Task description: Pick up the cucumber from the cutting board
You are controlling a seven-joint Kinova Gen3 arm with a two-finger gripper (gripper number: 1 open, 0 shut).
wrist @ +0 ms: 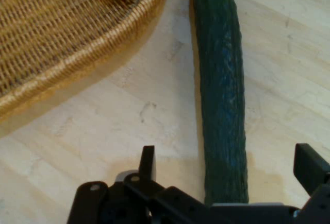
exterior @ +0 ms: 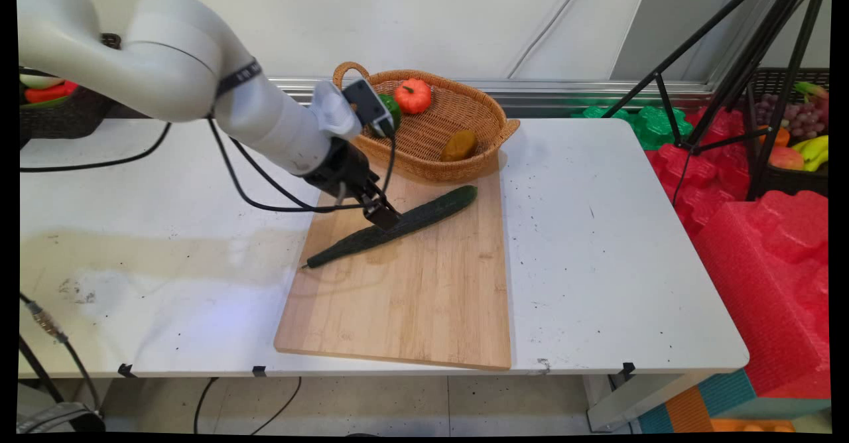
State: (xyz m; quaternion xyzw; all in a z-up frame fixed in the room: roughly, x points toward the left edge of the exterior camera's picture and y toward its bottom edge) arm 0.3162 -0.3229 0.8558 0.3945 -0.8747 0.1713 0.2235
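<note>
The cucumber (exterior: 398, 225) lay slantwise on the far part of the wooden cutting board (exterior: 411, 297), unlifted. The gripper (wrist: 227, 170) stood low over its middle, fingers spread wide on either side, gripping nothing. Just beyond, the wicker basket (exterior: 487, 108) held a small orange pumpkin (exterior: 412, 95) and a yellow-brown piece (exterior: 459, 145).
</note>
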